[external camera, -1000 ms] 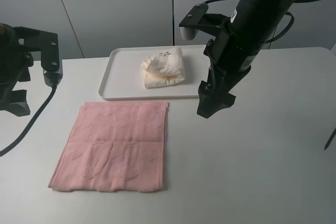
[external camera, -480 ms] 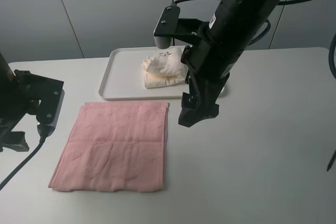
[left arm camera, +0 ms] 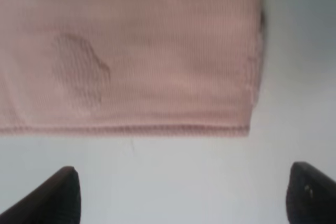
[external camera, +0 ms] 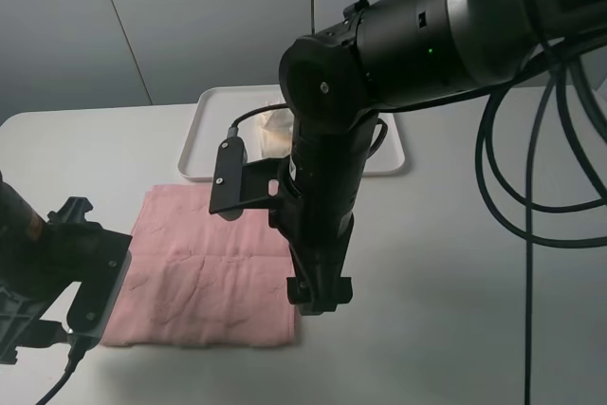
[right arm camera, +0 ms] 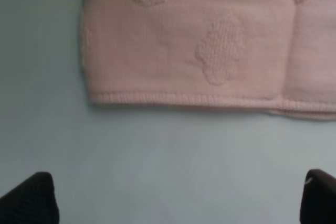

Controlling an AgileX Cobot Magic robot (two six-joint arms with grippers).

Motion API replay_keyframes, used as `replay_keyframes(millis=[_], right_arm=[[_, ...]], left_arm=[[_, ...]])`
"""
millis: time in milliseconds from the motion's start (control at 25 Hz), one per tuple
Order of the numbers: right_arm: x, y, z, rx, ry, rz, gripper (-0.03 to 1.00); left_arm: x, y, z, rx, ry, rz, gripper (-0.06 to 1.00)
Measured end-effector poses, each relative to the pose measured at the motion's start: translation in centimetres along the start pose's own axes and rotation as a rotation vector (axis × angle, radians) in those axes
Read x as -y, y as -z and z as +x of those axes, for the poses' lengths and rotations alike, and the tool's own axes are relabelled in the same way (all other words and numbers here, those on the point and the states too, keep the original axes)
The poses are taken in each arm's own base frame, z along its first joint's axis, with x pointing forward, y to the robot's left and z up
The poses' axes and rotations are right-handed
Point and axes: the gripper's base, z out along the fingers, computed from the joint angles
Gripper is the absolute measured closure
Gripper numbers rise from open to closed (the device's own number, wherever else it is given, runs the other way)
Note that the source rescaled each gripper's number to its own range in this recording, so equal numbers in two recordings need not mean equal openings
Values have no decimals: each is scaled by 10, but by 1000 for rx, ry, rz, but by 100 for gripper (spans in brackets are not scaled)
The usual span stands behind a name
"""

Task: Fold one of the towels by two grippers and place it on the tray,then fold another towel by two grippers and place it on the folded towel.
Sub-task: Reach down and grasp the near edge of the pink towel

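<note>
Two sets of jaws are in play, and both stand wide apart with nothing between them. The pink towel (external camera: 204, 267) lies flat on the counter (external camera: 474, 310), just in front of the tray (external camera: 193, 154). A little of the cream towel (external camera: 268, 128) shows on the tray behind the right arm (external camera: 322, 187). The left arm (external camera: 47, 267) is low at the towel's near left corner and the right arm at its near right corner. In each wrist view we see the near hem and one corner of the pink towel (left arm camera: 131, 51) (right arm camera: 210, 40). Bare counter lies between the hem and the dark fingertips (left arm camera: 62, 195) (right arm camera: 31, 200), so neither set of jaws touches cloth.

We judge the step in hand to be the approach to the two near corners, ahead of the first fold of the second towel.

Several things could go wrong. The hem lies tight against the counter, so jaws coming down short of it would close on air or scrape the surface. In the right wrist view a second edge peeks out under the hem, so a shallow pinch might lift only the upper layer. If one side grips deeper than the other, the fold would come out skewed. A loose bundle set on the rumpled cream towel could slide off it.
</note>
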Motion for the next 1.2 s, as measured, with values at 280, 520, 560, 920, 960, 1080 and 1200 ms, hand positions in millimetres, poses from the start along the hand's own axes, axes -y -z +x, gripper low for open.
replay_keyframes(millis=[280,520,560,920,960,1080,1200], right_arm=[[1,-17,-3,-11,-20,-8,-3],[2,-18,-4,1,-23,2,-3],[2,-18,-4,1,-23,2,-3],[4,-17,-7,28,-28,19,-3],[4,-17,-7,31,-30,20,-3],[3,-17,-8,37,-39,12,-3],[4,-17,-8,39,-37,14,-3]], left_arm=[[3,-2,-11,25,-30,-10,-6],[3,-13,-15,31,-24,12,-6],[3,-15,-15,26,-25,22,-6],[4,-29,-17,12,-31,65,-6],[4,-31,-17,8,-32,72,-6],[6,-35,-17,0,-34,91,-6],[6,-39,-17,-3,-36,101,-6]])
